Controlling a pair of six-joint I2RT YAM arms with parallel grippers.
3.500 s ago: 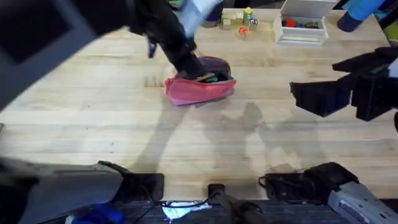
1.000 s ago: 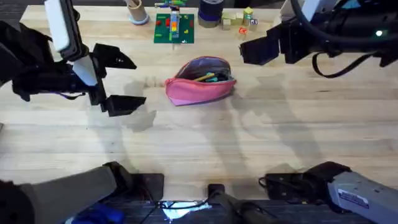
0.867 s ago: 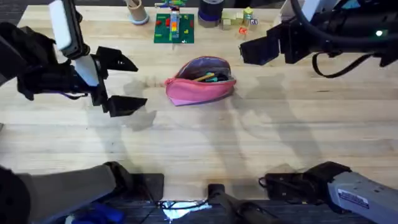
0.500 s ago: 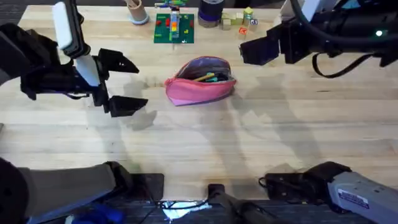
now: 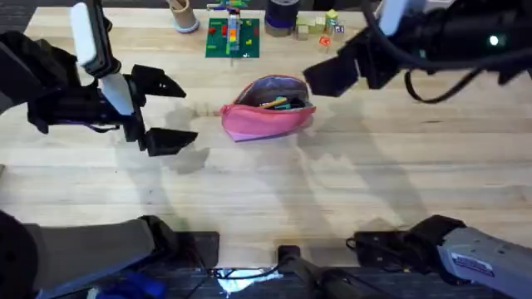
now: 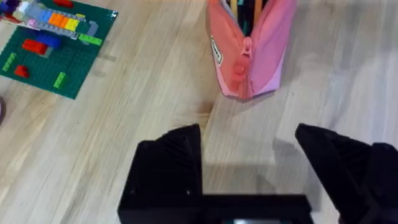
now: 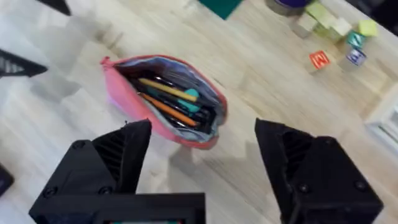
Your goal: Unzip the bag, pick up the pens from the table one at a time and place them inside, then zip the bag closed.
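The pink bag [image 5: 268, 110] lies unzipped on the table [image 5: 266, 191], just behind its middle. Its mouth gapes, and the pens rest inside: an orange one [image 7: 168, 109] and a yellowish one [image 7: 163, 89], next to something teal. My left gripper [image 5: 170, 112] hovers open to the left of the bag, with nothing between its fingers. In the left wrist view the bag's zipper end [image 6: 244, 48] points toward that gripper [image 6: 249, 155]. My right gripper [image 5: 331, 73] hangs open just right of and above the bag. In its wrist view the gripper [image 7: 205, 155] looks down into the bag [image 7: 124, 93].
Along the far edge stand a green brick baseplate [image 5: 233, 37] with small bricks, a tan cup [image 5: 179, 17], a dark cup [image 5: 281, 17] and several small toy blocks [image 5: 320, 29]. The baseplate [image 6: 56, 43] also appears in the left wrist view.
My right gripper has swung left and now sits closer to the bag's right end. The left arm has moved away from the bag. The bag has not moved since one second ago.
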